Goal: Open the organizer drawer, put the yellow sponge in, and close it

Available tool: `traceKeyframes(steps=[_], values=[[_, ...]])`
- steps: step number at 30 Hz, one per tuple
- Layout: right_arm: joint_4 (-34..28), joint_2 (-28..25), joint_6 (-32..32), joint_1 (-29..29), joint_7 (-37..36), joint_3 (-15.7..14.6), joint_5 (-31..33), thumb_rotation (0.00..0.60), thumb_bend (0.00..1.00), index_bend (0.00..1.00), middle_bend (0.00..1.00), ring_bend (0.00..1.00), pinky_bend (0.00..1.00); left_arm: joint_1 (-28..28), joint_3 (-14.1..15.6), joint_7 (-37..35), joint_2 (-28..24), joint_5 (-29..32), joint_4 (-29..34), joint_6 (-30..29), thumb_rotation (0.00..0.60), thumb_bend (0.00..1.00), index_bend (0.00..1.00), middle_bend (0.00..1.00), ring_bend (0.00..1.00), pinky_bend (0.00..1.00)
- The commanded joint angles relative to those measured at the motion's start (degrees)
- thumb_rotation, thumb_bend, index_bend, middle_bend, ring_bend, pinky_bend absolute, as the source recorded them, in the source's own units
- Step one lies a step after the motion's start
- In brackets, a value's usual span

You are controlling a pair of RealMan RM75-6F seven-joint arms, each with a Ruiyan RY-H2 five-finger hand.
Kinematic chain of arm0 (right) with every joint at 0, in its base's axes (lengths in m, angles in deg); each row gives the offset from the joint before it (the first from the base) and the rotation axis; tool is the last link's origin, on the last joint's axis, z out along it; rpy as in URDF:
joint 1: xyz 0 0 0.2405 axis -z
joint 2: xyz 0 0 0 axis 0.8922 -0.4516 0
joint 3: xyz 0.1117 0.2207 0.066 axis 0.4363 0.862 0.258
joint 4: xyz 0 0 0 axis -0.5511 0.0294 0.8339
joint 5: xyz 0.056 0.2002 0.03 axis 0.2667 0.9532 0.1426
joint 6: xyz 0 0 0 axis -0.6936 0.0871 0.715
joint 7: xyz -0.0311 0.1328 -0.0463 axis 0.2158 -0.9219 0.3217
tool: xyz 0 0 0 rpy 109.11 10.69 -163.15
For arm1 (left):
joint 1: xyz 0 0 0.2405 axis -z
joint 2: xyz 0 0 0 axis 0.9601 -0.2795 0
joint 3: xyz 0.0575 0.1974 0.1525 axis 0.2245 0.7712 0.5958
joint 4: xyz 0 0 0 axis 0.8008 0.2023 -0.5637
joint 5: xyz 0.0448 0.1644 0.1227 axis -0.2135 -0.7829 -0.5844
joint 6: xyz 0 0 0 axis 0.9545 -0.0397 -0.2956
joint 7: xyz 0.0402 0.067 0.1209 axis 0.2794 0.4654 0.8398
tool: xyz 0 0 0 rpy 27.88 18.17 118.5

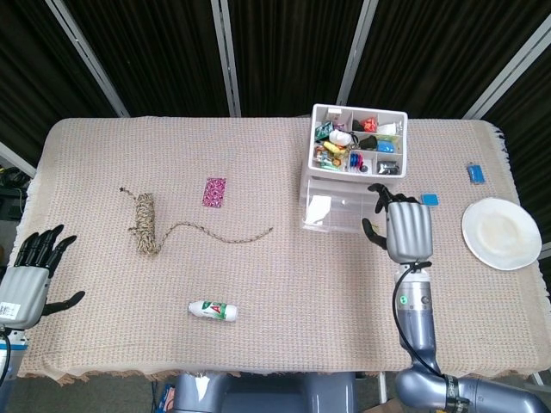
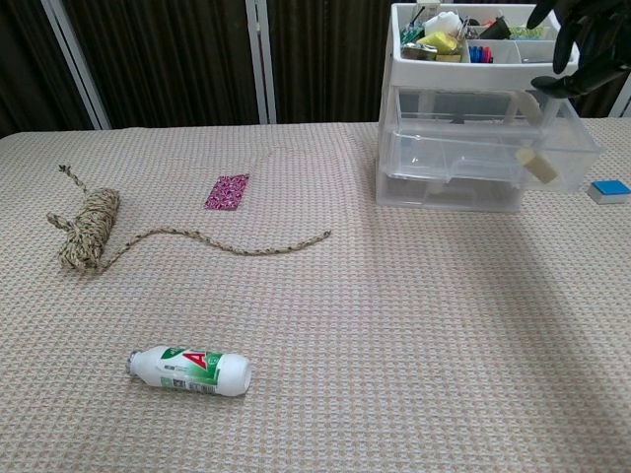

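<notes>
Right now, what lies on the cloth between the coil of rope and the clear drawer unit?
In the head view, between the rope coil and the drawer unit lie a small pink patterned card and the rope's loose tail; otherwise bare cloth.

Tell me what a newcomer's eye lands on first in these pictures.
First the clear organizer at the table's back, just right of centre, its top tray crammed with colourful bits and its upper drawer pulled out, the yellow sponge tilted inside. The right hand hovers open just above that drawer. Further left lie a rope bundle and a small white bottle.
</notes>
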Motion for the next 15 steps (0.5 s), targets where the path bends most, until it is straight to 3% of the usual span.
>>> traceKeyframes(steps=[1, 3, 9, 15], values=[[3.28, -2.23, 2.77, 3.02, -3.42, -9.25, -13.52, 0.6, 0.2, 0.33, 0.3, 0.22, 0.4, -0.03, -0.02, -0.02, 0.04, -0.02, -0.02, -0.09, 0.6, 0.18, 0.12, 0.0, 0.0, 0.0], [5.48, -2.94, 3.58, 3.72, -3.0, -12.01, -17.67, 0.6, 0.2, 0.33, 0.21, 0.13, 0.25, -0.05, -0.04, -0.06, 0.06, 0.08, 0.01, -0.06, 0.6, 0.18, 0.12, 0.0, 0.0, 0.0], [12.43, -3.41, 5.45, 6.44, -1.11, -19.13, -25.88, 0.6, 0.2, 0.19, 0.05, 0.0, 0.05, -0.08, -0.27, -0.47, 0.08, 0.4, 0.32, -0.16, 0.6, 0.18, 0.11, 0.0, 0.0, 0.0], [22.51, -0.92, 5.47, 8.85, 4.59, -23.19, -29.52, 0.6, 0.2, 0.07, 0.0, 0.0, 0.0, -0.19, -0.46, -0.78, 0.19, 0.47, 0.31, -0.51, 0.6, 0.18, 0.1, 0.0, 0.0, 0.0]])
